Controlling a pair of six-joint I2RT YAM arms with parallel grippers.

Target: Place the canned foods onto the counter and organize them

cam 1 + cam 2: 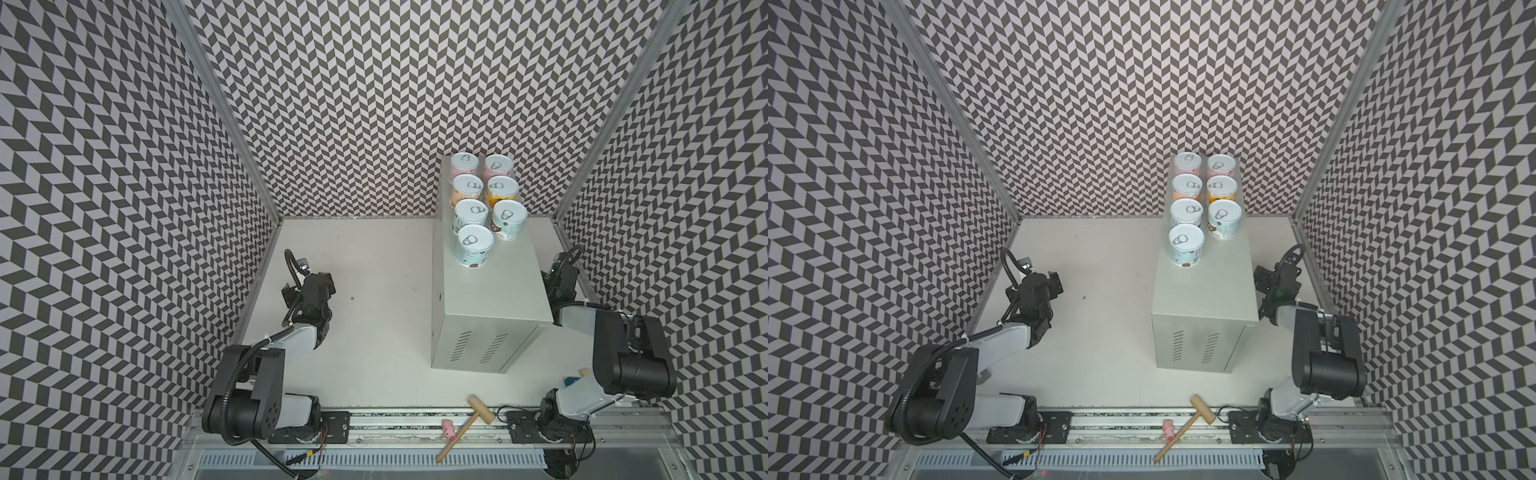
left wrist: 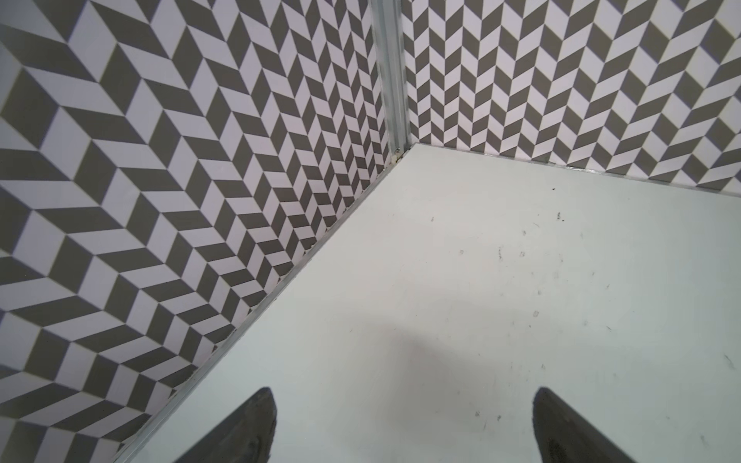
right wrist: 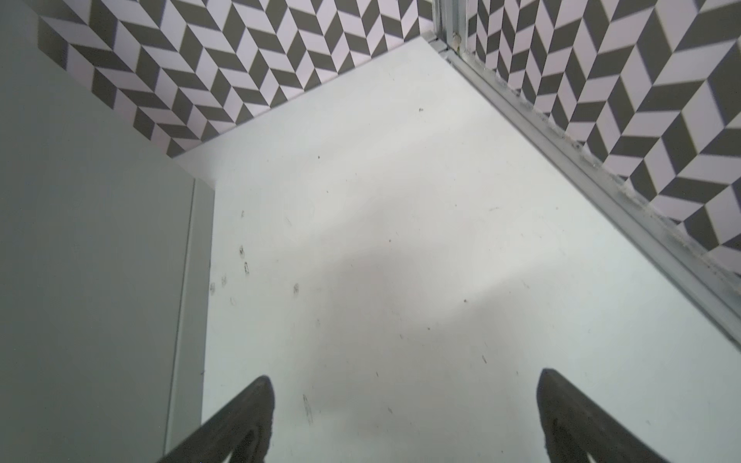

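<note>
Seven canned foods (image 1: pixel 471 212) stand upright in two tight rows on the far end of the light-grey counter (image 1: pixel 494 291), four on one side and three on the other, with pink labels at the back and blue-white ones nearest the camera. The left gripper (image 2: pixel 403 401), fingers spread wide and holding nothing, hangs over the white tabletop (image 2: pixel 481 280) near the chevron-patterned wall (image 2: pixel 160 160), well apart from the counter. The right gripper (image 3: pixel 405 381), likewise wide apart and empty, hovers just beside the counter's flank, while a wooden mallet (image 1: pixel 469 419) lies by the front rail.
</note>
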